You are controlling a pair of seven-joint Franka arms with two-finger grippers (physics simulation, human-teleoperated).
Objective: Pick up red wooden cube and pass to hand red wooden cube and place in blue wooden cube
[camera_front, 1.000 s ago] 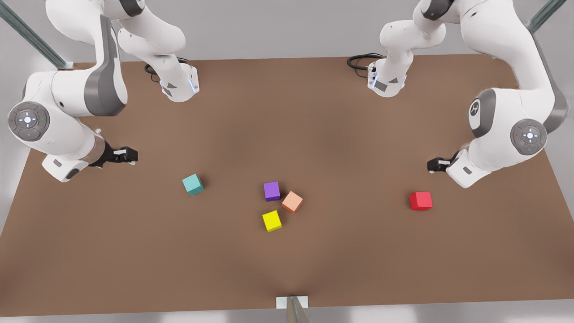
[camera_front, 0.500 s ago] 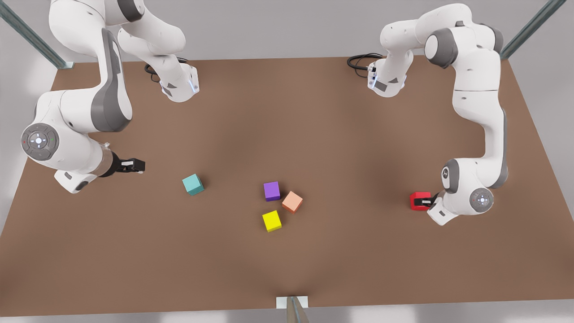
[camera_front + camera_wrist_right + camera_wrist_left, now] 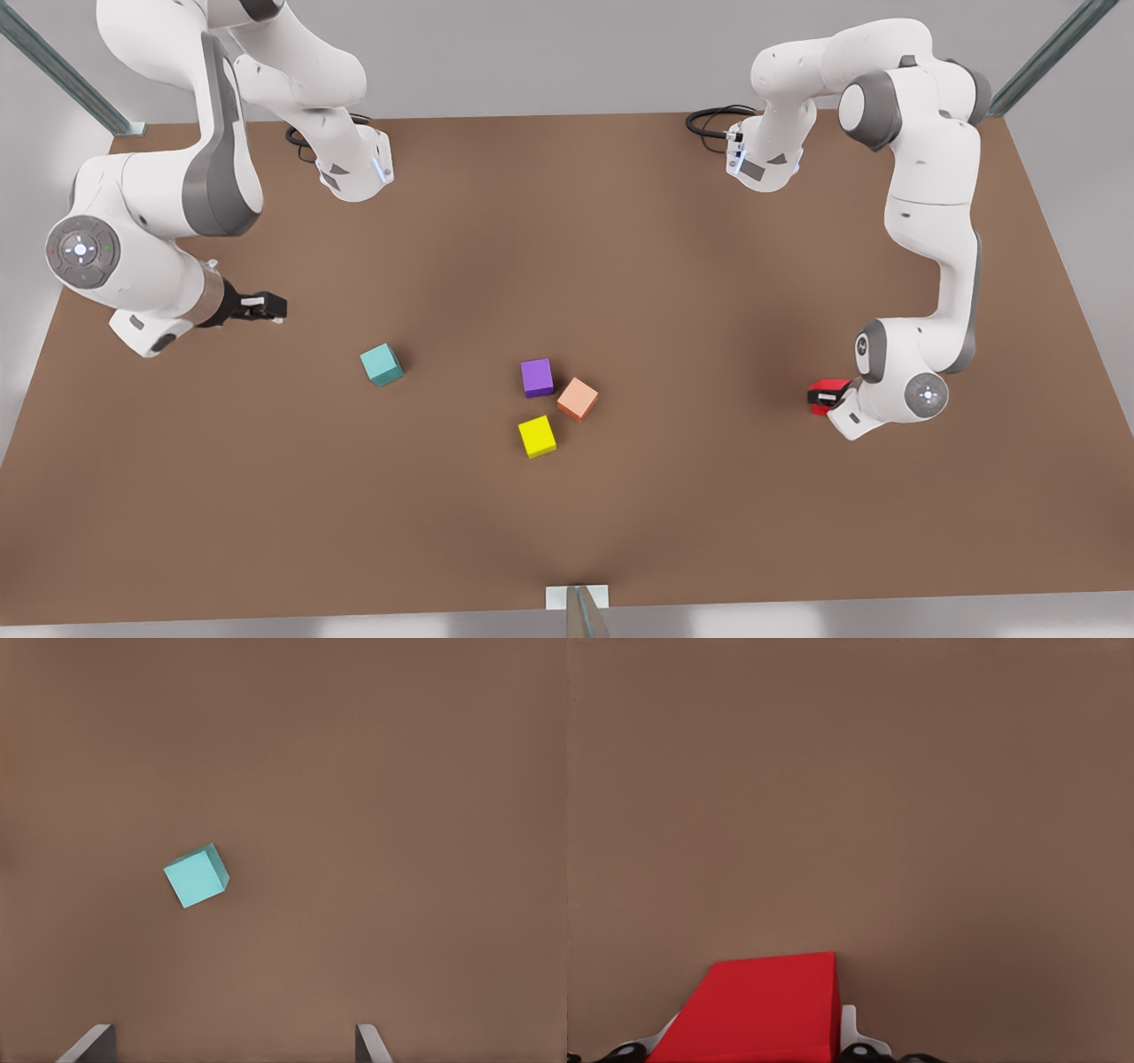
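L gripper point(image 3: 826, 399) sat low on the table point(image 3: 620, 266) at approx 4 o'clock from centre, fingers clamped on the red wooden cube point(image 3: 827, 388); wrist cam showed cube point(image 3: 757, 1010) between both fingers point(image 3: 850, 1032). R gripper point(image 3: 266, 307) waited at 9 o'clock, fingers spread apart, w/ blue wooden cube point(image 3: 382, 364) near it, toward 4 o'clock. Purple cube point(image 3: 537, 377), orange cube point(image 3: 578, 399), yellow cube point(image 3: 537, 436) clustered mid-table.
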